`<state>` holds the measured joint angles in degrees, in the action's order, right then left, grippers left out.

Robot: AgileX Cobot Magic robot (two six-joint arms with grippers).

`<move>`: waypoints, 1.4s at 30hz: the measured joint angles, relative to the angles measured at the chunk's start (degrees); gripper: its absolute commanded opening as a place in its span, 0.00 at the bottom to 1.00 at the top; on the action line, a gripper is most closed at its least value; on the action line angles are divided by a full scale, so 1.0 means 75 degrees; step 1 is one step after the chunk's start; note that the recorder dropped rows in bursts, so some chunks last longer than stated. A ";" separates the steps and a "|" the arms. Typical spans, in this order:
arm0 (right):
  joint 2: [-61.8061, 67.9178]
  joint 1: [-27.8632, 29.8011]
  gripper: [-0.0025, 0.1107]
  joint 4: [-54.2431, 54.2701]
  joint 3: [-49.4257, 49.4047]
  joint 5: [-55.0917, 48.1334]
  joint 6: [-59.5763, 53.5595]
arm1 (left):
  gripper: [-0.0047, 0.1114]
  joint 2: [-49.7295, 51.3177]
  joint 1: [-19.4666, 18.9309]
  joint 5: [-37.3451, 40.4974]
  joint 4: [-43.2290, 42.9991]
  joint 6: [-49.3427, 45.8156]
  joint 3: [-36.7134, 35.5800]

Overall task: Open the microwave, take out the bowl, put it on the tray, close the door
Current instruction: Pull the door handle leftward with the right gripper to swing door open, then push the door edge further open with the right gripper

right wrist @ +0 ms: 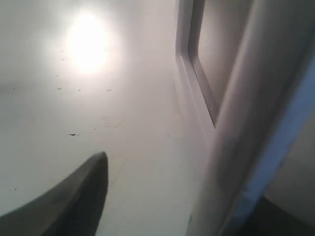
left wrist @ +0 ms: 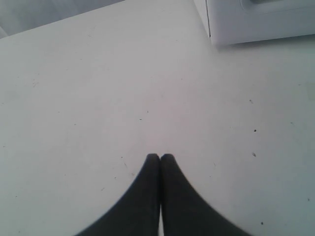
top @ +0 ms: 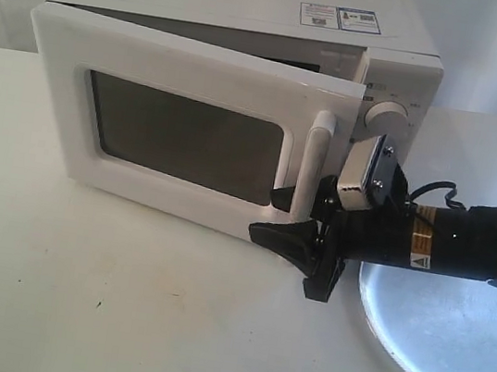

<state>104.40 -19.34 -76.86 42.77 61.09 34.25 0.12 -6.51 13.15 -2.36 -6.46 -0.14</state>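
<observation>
One tray (top: 450, 338), solely in exterior view

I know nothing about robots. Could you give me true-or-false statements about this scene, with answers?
1. The white boxy microwave has its white door with the dark window slightly open. True.
2. The right gripper has a finger on either side of the tall white bar handle. True.
3. A cream bowl sits on the large round silver metal tray. False: no bowl is in view, and nothing lies on the tray's visible part.
4. The left gripper is wide open. False: its fingers are pressed together over the white table.
</observation>
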 measured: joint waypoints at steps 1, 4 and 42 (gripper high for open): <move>-0.0108 0.0039 0.47 -0.0201 0.0012 -0.0073 0.0306 | 0.04 0.0000 0.0000 0.0000 0.0000 0.0000 0.0000; -0.0446 0.0110 0.42 -0.1001 0.0093 -0.0447 0.1113 | 0.04 0.0000 0.0000 0.0000 0.0000 0.0000 0.0000; -0.3930 0.0437 0.02 0.0863 0.0180 -0.4813 0.3111 | 0.04 0.0000 0.0000 0.0000 0.0000 0.0000 0.0000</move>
<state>74.92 -16.07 -70.39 44.12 24.99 57.58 0.12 -6.51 13.15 -2.36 -6.46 -0.14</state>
